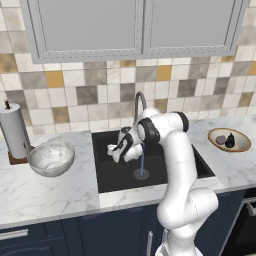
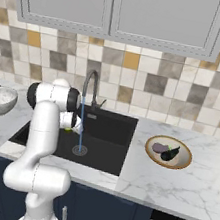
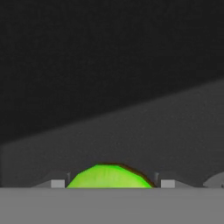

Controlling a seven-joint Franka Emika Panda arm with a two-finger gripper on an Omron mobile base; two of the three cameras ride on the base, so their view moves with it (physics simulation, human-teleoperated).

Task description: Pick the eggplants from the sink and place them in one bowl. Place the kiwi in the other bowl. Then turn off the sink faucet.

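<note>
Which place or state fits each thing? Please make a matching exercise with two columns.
1. two small pear-shaped eggplants
2. bright yellow-green oval kiwi
3. deep grey-white speckled bowl
4. slim dark-grey gooseneck faucet

a. running water
b. between the tool's fingers, in the black sink
c. holds nothing, left counter
d. in the shallow tan bowl

Pairs: 1-d, 2-b, 3-c, 4-a

Arm: I see my white arm (image 1: 175, 165) rise up tall, bend at the top and reach down to its left.
Wrist: it tips down low.
Gripper: my gripper (image 3: 109, 186) points down, one finger on each side of the kiwi (image 3: 109, 177).
Grip: the fingers (image 3: 57, 183) are pressed on the kiwi.
</note>
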